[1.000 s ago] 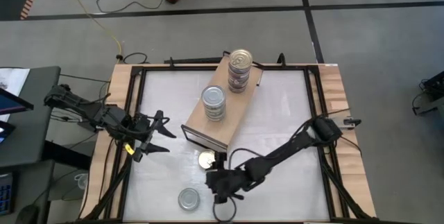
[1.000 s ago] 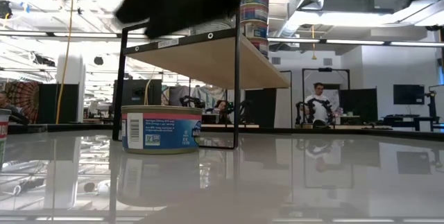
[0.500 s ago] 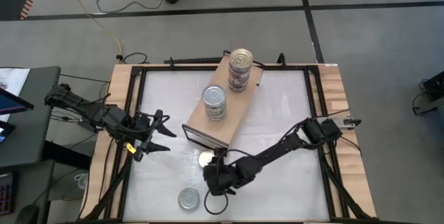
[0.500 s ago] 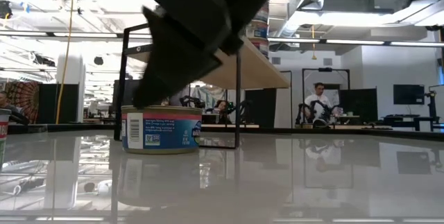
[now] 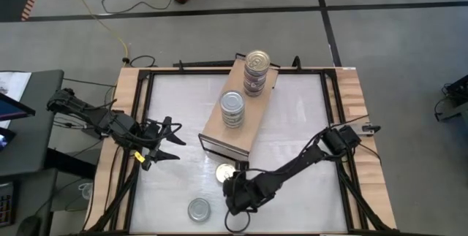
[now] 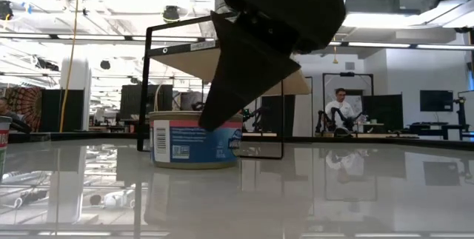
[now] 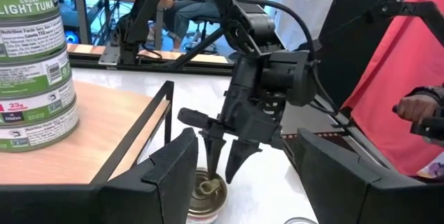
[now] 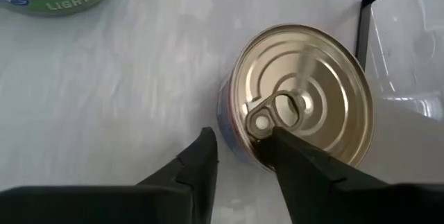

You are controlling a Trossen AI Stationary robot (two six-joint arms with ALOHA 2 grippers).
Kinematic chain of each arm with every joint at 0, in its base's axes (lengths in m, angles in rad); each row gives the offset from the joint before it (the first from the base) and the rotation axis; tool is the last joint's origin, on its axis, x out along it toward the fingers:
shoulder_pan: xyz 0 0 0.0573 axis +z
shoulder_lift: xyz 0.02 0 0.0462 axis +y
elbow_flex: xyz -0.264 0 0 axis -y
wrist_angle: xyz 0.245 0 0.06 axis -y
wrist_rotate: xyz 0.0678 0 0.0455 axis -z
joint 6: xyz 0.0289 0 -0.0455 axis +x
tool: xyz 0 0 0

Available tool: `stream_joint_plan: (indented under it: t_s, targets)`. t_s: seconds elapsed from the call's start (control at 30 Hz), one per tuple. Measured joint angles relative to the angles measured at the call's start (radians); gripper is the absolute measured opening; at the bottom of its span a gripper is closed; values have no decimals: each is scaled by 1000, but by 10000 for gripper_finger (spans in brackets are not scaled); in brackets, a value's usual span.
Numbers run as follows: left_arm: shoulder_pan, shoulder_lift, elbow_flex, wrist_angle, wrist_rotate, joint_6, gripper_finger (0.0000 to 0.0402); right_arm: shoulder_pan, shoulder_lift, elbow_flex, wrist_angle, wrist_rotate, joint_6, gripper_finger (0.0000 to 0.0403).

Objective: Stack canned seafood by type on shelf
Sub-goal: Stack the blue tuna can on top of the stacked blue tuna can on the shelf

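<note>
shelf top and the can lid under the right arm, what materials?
Shelf top: looks like light unfinished wood, matte tan, on a thin black frame, likely metal. Can lid: gold-toned metal, glossy, with stamped concentric rings and a pull tab.

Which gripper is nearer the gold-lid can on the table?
Right. The right gripper is at the gold-lid can, fingers straddling its rim; the left gripper waits off beside the shelf.

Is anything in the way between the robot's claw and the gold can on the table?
No, nothing visible is. The right gripper is already right at the gold-lid can, one finger over its lid by the pull tab, the other outside the can's wall.
</note>
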Motion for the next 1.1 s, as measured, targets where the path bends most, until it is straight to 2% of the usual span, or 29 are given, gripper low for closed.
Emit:
stream_joint_plan:
  t_s: [0.3, 0.43, 0.7, 0.97, 1.1]
  targets:
    - [0, 0, 0, 1, 4, -17, 224, 15, 0, 0, -14, -10, -1, 160]
    - [0, 0, 0, 2, 3, -25, 224, 42, -3, 1, -75, -38, 41, 159]
    - [0, 0, 0, 16, 0, -38, 224, 117, -29, 1, -315, -87, 274, 159]
    - [0, 0, 0, 29, 4, -69, 224, 173, -69, -7, -645, -159, 491, 159]
    - [0, 0, 0, 28, 5, -70, 224, 177, -103, -79, -676, -179, 525, 159]
